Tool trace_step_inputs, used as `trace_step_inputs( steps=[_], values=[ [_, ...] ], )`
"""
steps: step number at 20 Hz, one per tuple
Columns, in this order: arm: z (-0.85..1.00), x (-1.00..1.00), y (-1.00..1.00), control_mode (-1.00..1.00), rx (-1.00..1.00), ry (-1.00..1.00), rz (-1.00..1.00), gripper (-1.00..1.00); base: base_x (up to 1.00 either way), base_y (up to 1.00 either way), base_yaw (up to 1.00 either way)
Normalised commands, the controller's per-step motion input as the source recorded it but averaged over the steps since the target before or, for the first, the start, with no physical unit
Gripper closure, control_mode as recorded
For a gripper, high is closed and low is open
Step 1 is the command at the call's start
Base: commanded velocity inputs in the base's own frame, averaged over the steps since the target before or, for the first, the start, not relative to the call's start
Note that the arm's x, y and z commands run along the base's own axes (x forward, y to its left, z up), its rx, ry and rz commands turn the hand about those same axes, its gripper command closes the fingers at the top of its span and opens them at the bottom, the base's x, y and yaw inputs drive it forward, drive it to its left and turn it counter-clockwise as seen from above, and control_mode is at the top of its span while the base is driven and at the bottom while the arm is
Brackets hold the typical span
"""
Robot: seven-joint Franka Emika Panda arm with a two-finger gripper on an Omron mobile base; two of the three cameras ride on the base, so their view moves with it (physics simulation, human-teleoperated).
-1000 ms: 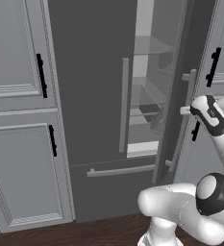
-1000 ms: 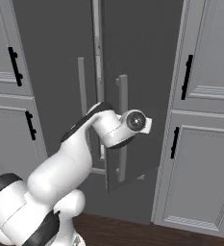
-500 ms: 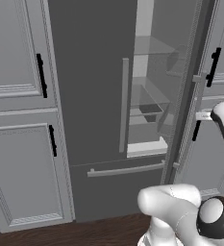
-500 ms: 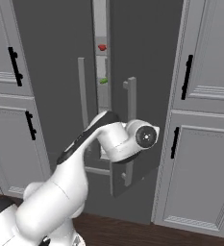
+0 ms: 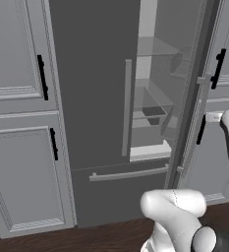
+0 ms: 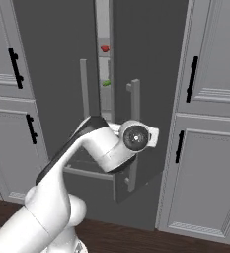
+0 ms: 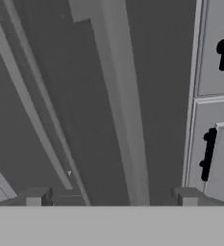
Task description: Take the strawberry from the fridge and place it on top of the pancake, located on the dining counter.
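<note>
The dark grey fridge (image 5: pixel 91 98) has its right door (image 6: pixel 146 74) swung ajar. Through the gap, the tiny red strawberry (image 6: pixel 104 48) sits on an upper shelf, with a small green item (image 6: pixel 106 83) one shelf lower. Pale glass shelves (image 5: pixel 153 110) show inside. My gripper (image 7: pixel 111 197) is open, its fingertips (image 7: pixel 34 196) wide apart on either side of the door's long grey handle (image 7: pixel 120 96) without touching it. My wrist (image 6: pixel 136 138) hovers just in front of that handle (image 6: pixel 134 133). The pancake and the dining counter are out of view.
Light grey panelled cabinets with black handles flank the fridge on the left (image 5: pixel 17 98) and on the right (image 6: pixel 210 99). The bottom drawer's horizontal bar (image 5: pixel 128 173) lies below the doors. The floor (image 5: pixel 86 236) is dark wood.
The right fridge door has swung wider, baring the strawberry and the green item in the gap. My gripper has opened and let go of the handle, and the hand has moved right.
</note>
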Motion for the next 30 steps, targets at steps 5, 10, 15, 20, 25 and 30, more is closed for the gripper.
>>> trace_step_inputs(
  steps=[5,10,15,20,25,30],
  values=[
    [0.11,-0.11,0.87,-1.0,-0.22,0.04,-0.17,-1.0,0.0,0.0,0.0],
    [0.03,0.02,0.98,-1.0,-0.25,0.1,-0.13,-1.0,0.0,0.0,0.0],
    [0.0,0.31,0.77,-1.0,-0.2,0.06,-0.17,-1.0,0.0,0.0,0.0],
    [0.0,0.64,0.29,-1.0,-0.14,0.04,-0.1,-1.0,0.0,0.0,0.0],
    [0.0,0.71,0.08,-1.0,-0.14,0.02,-0.11,-1.0,0.0,0.0,0.0],
    [0.0,0.79,0.0,-1.0,-0.11,0.06,-0.09,-1.0,0.0,0.0,0.0]
  ],
)
